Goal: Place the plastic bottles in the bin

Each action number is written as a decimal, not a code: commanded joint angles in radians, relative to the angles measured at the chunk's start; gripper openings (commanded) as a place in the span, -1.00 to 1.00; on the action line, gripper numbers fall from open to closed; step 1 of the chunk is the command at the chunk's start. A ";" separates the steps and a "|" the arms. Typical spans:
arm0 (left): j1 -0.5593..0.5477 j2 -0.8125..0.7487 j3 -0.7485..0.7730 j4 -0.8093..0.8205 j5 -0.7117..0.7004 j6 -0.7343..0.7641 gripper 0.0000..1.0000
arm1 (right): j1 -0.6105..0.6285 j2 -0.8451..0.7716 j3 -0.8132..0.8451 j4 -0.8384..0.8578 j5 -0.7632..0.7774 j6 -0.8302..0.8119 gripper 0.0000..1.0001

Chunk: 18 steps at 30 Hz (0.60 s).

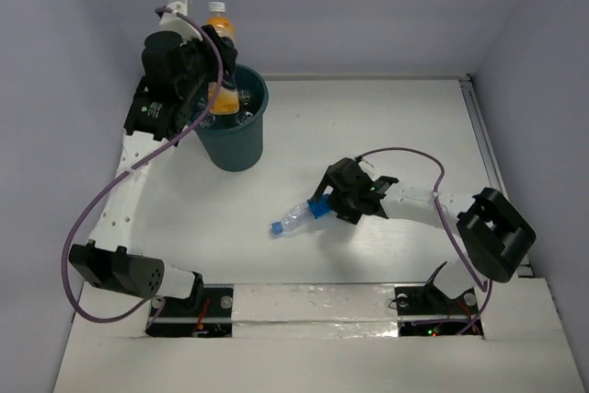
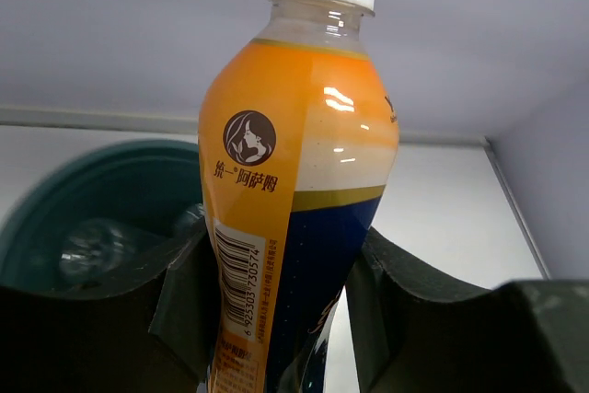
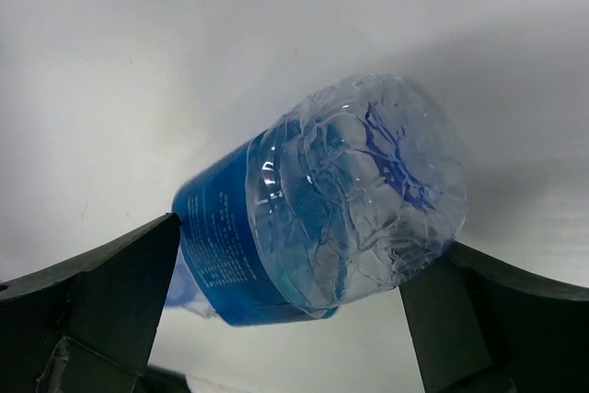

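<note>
My left gripper [image 1: 213, 66] [image 2: 281, 306] is shut on the orange bottle [image 1: 221, 29] [image 2: 294, 154], which has a dark label and a white cap. It holds the bottle upright above the dark teal bin [image 1: 235, 140] [image 2: 83, 172]. Clear bottles [image 1: 243, 98] [image 2: 87, 250] lie inside the bin. My right gripper [image 1: 333, 202] [image 3: 308, 260] is closed round the base end of a blue-labelled clear bottle [image 1: 299, 216] [image 3: 340, 213] at the table's middle. Its blue cap points to the front left and both fingers touch its sides.
White walls enclose the table at the back and on both sides. The bin stands near the back left corner. A purple cable [image 1: 78, 227] loops beside the left arm, and another [image 1: 414, 156] arcs over the right arm.
</note>
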 commanded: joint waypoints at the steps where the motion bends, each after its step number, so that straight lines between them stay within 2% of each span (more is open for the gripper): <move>1: 0.080 -0.019 -0.004 0.106 -0.027 -0.048 -0.29 | -0.013 0.029 0.086 -0.074 0.126 -0.094 1.00; 3: 0.139 -0.007 -0.024 0.140 -0.033 -0.070 -0.29 | -0.027 0.060 0.126 -0.090 0.145 -0.136 1.00; 7: 0.179 0.047 -0.034 0.224 -0.052 -0.097 -0.28 | -0.047 0.121 0.185 -0.090 0.133 -0.187 1.00; 12: 0.179 0.119 -0.049 0.255 -0.075 -0.077 -0.23 | -0.058 0.180 0.248 -0.094 0.127 -0.224 0.97; 13: 0.179 0.125 -0.058 0.256 -0.075 -0.074 -0.20 | -0.058 0.187 0.261 -0.102 0.129 -0.227 0.88; 14: 0.179 0.128 -0.073 0.264 -0.075 -0.074 -0.05 | -0.058 0.186 0.265 -0.104 0.129 -0.229 0.79; 15: 0.179 0.125 -0.118 0.294 -0.075 -0.082 0.05 | -0.058 0.181 0.265 -0.101 0.135 -0.232 0.61; 18: 0.179 0.099 -0.211 0.335 -0.072 -0.085 0.37 | -0.058 0.155 0.277 -0.105 0.153 -0.249 0.35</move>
